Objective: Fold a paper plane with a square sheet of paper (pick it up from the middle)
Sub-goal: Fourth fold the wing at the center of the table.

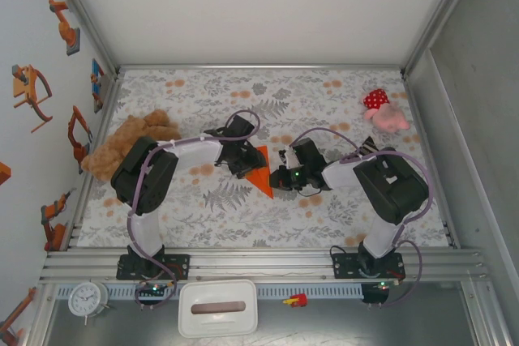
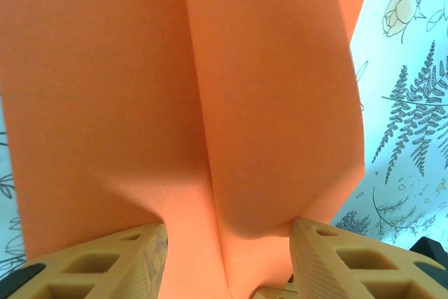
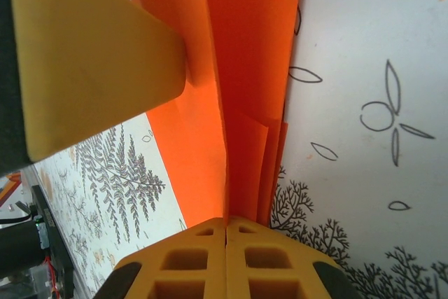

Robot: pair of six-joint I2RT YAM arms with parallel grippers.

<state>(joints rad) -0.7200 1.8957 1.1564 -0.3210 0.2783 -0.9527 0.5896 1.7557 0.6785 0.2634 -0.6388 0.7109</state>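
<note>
Right gripper (image 3: 226, 223) sits closest to its wrist lens, its two tan fingers clenched flat together on the near end of the orange paper (image 3: 245, 47), whose stacked layers run into the seam between them. Just past that, a broad tan finger (image 3: 91, 54) stands at the paper's side (by its colour and place, probably one of the left arm's).

From the left wrist, the left gripper (image 2: 227, 229) stands partly spread, its fingertips apart over the folded paper, with their shadows falling on the sheet. I read that as an open hand over the fold, not a grasp. A centre crease runs straight up the paper away from the fingers.

From above, the paper is a narrow pointed wedge between the two grippers, near the middle of the floral table (image 1: 243, 91). Whether it rests on the cloth or is lifted off it, I cannot tell. Farther out, a brown teddy bear (image 1: 122, 145) lies at the left edge and a polka-dot plush (image 1: 381, 111) at the far right, both well apart from the work.

My judgement: the folding is well along, the centre crease is made, and the step in hand is closing or sharpening a fold. The next move calls for one grip to hold firm while the other slides along the crease without pulling the layers askew.
</note>
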